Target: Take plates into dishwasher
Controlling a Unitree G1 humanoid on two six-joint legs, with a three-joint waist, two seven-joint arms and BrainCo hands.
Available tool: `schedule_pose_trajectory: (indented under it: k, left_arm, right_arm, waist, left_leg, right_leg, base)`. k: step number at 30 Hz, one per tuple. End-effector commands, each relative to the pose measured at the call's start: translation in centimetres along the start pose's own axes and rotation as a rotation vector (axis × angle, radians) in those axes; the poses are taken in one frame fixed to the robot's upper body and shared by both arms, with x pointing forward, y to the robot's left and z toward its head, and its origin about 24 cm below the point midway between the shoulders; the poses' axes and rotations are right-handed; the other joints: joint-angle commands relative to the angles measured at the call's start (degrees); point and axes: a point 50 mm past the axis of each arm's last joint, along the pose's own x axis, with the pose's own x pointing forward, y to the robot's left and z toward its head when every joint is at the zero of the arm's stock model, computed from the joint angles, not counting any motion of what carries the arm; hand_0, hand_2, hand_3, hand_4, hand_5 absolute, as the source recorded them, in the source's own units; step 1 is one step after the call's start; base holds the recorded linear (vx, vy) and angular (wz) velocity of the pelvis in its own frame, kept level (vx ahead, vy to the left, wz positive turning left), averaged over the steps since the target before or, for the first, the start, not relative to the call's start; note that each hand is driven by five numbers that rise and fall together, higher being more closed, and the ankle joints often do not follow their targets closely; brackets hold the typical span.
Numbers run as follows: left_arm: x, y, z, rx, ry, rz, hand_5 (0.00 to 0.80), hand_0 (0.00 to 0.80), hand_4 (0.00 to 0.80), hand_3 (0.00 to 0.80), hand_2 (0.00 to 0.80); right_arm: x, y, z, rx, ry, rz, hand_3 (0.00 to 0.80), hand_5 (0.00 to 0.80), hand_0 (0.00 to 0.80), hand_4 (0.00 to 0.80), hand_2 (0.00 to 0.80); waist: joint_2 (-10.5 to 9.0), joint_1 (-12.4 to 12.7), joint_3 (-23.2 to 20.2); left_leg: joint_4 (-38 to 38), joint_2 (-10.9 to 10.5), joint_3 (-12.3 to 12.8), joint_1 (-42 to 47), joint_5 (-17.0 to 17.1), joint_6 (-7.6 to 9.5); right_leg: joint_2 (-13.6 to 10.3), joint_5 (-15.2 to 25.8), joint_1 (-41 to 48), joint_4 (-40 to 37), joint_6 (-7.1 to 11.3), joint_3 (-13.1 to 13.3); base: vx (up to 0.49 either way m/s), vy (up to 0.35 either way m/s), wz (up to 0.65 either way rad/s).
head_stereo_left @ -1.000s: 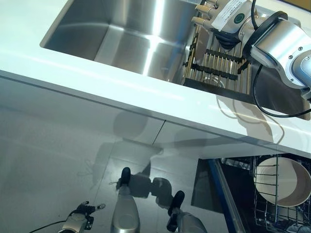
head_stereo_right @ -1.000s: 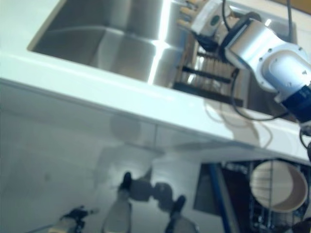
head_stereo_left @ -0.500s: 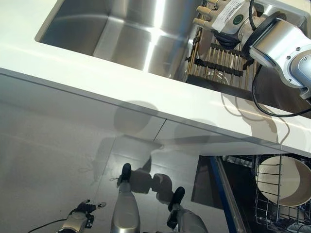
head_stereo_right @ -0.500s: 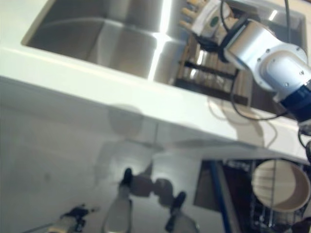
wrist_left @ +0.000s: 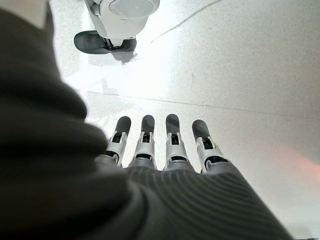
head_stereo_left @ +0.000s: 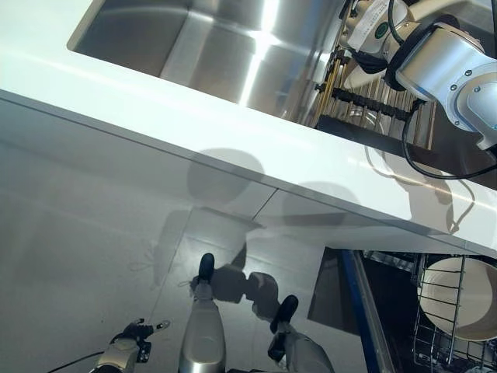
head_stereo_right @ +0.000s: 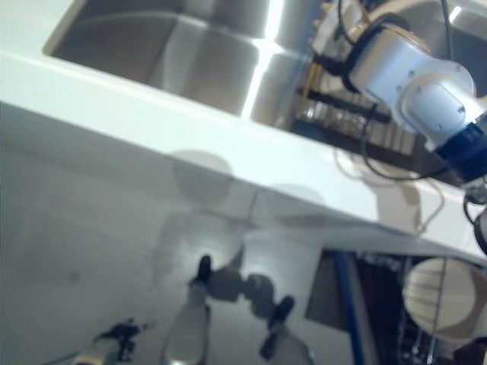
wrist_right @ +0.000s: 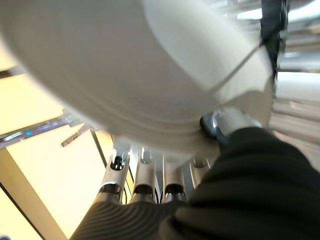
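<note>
My right hand reaches over the white counter into the dish rack that stands in the steel sink. In the right wrist view its thumb and fingers pinch the rim of a white plate. A pale edge of that plate shows under the hand among the rack's bars. A second cream plate stands upright in the open dishwasher's wire rack at the lower right. My left hand hangs low by the floor with straight fingers and holds nothing.
The sink basin lies to the left of the dish rack. The white counter runs across the view, with grey cabinet fronts below it. The dishwasher's blue-edged door stands open at the lower right.
The whole picture has shifted, so the camera moved. My right hand stays at the dish rack, and a pale plate edge now shows below it. The left hand has not moved.
</note>
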Motion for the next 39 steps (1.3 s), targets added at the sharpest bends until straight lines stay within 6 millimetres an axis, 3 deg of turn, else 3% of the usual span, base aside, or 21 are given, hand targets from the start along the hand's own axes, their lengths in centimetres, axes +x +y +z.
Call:
schedule_pose_trajectory:
  k: [1, 21, 27, 39]
  left_arm:
    - [-0.1, 1.6, -0.5, -0.004, 0.014, 0.031, 0.000, 0.000, 0.000, 0.000, 0.000]
    - [-0.3, 1.1, -3.0, 0.034, 0.064, 0.049, 0.000, 0.000, 0.000, 0.000, 0.000]
    - [-0.5, 1.0, -4.4, 0.072, 0.103, 0.055, 0.000, 0.000, 0.000, 0.000, 0.000]
    - [-0.7, 0.5, -6.4, 0.136, 0.156, 0.038, 0.000, 0.000, 0.000, 0.000, 0.000]
  right_arm:
    - [-0.5, -1.0, -4.8, -0.077, 0.168, -0.014, 0.800, 0.800, 0.800, 0.800, 0.800]
    - [-0.9, 0.4, -6.3, 0.063, 0.215, -0.062, 0.800, 0.800, 0.800, 0.800, 0.800]
    - [-1.6, 2.0, -7.8, 0.223, 0.291, -0.073, 0.800, 0.800, 0.800, 0.800, 0.800]
    - [-3.9, 6.3, -10.7, 0.448, 0.503, -0.052, 0.800, 0.800, 0.800, 0.800, 0.800]
  waist:
    - [-1.96, 1.4, -0.1]
    - [-4.18, 0.4, -7.3]
    - [-4.99, -0.7, -11.6]
    - [-4.02, -3.2, -18.0]
  left_leg:
    - [-0.5, -1.1, -0.6, 2.0, -5.2, 2.97]
    - [-0.5, -0.3, 0.2, 7.2, -6.5, 2.70]
    - [-0.5, 0.4, 1.4, 10.3, -7.2, 2.40]
    - [-0.5, 0.7, 4.2, 14.9, -8.8, 2.01]
  right_leg:
    - [-1.2, 2.3, -2.6, 0.5, 2.20, 2.2]
    - [-0.5, 1.3, 2.0, -0.1, 2.32, 3.6]
    - [-0.4, 0.5, 4.3, -0.1, 2.45, 4.3]
    - [-0.9, -0.6, 6.9, -0.1, 2.68, 5.8]
  base:
    - [-0.038, 0.019, 0.00]
    - [0.006, -0.012, -0.04]
    - [0.052, -0.022, -0.10]
    - [0.039, 0.010, -0.10]
